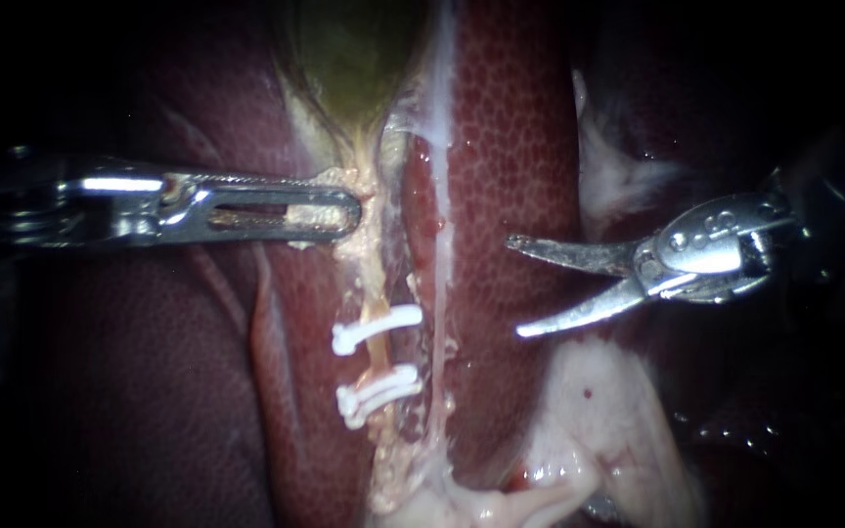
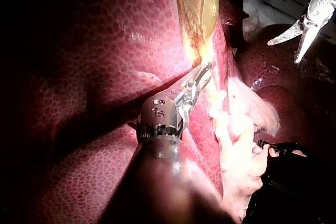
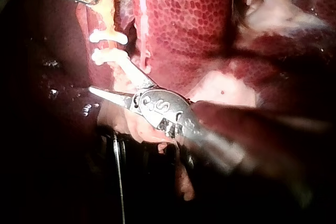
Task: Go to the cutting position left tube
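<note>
Tube [image 1: 380,348] apart from right instrument [image 1: 516,286], jaws open | left instrument [image 1: 349,210] apparently clamping tissue [image 1: 370,192]

Left instrument [image 1: 349,212] and right instrument [image 1: 515,286]: polished metal; clips [image 1: 378,328]: matt white plastic; liver [image 1: 511,127]: wet, glossy

The liver [image 1: 511,147] is dark red to maroon, covered in a fine cell-like mottling of darker spots. The gallbladder [image 1: 349,59] is olive green, fading to yellow toward its narrow end. The left tube [image 1: 380,354] is pale cream-yellow, crossed by 3 white clips [image 1: 378,328]. A whitish streak [image 1: 439,225] beside it is possibly the other tube. The left instrument [image 1: 344,213] and right instrument [image 1: 518,286] are bright silver metal. The tissue [image 1: 599,420] by the liver is glossy pink-white.
</note>
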